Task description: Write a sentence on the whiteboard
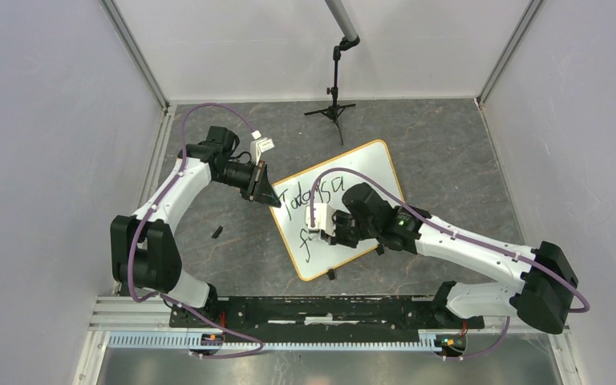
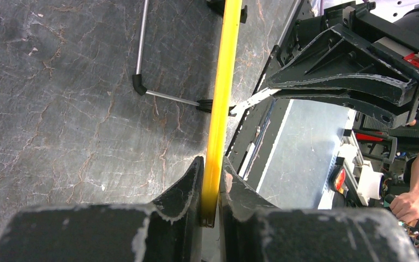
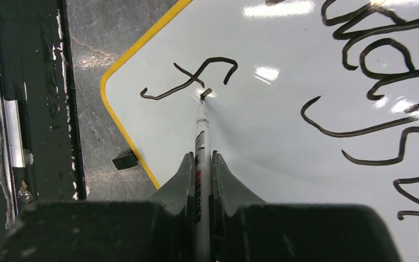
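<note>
The whiteboard (image 1: 369,168) lies tilted on the dark table, with a thin yellow rim. The sentence (image 1: 301,196) stands in black script: one line reading roughly "Today a", and below it a lone "f" (image 3: 191,79). My left gripper (image 1: 269,192) is shut on the board's left edge; in the left wrist view the yellow rim (image 2: 218,109) runs between its fingers (image 2: 211,164). My right gripper (image 1: 321,226) is shut on a white marker (image 3: 202,131). The marker's tip touches the board (image 3: 283,164) just right of the "f". The right gripper's point in its wrist view is (image 3: 202,156).
A black tripod stand (image 1: 334,104) is at the back. A small black piece (image 1: 216,233) lies left of the board. Black clip feet (image 1: 330,274) sit on the board's near edge, one showing in the right wrist view (image 3: 125,160). The arms' black rail (image 1: 329,309) runs along the front.
</note>
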`<state>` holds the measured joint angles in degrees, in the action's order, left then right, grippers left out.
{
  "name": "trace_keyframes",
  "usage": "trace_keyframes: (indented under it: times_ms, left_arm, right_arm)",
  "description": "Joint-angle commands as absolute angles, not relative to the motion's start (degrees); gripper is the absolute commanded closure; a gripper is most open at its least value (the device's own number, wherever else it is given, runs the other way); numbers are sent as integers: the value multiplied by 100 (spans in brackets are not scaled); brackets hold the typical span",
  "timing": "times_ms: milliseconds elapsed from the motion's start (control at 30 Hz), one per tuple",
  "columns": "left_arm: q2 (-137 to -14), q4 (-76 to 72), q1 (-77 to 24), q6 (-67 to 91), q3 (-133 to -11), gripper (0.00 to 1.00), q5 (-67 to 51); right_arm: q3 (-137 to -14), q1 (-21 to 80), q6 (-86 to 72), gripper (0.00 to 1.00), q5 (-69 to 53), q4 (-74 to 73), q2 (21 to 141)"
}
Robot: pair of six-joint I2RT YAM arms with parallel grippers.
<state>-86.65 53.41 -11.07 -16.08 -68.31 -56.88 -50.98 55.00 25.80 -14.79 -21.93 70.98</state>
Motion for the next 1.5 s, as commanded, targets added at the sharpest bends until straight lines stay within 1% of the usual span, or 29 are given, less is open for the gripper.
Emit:
trace_keyframes:
  times_ms: [0, 300, 700, 1167, 1467]
  left_arm:
    - [-8635, 5117, -1151, -1782, -6985, 97, -5300]
    - [-8665, 5123, -1149, -1783, -6979, 98, -5302]
    - [-8632, 5116, -1144, -1777, -6970, 97, -5282]
    - [-8679, 5186, -1150, -1832, -7014, 97, -5273]
    - [-8670, 5191, -1146, -1824, -7018, 97, -5287]
  right_arm:
    - [-4890, 5483, 2630, 100, -1399, -2337, 6997]
    - [-4784, 5502, 2593, 100, -1666, -2319, 6961]
    - [-5104, 5471, 2531, 100, -1562, -2141, 7120]
    - [-5395, 5142, 2592, 100, -1596, -2214, 7170]
    - [-5294, 5126, 2723, 100, -2000, -2412, 6840]
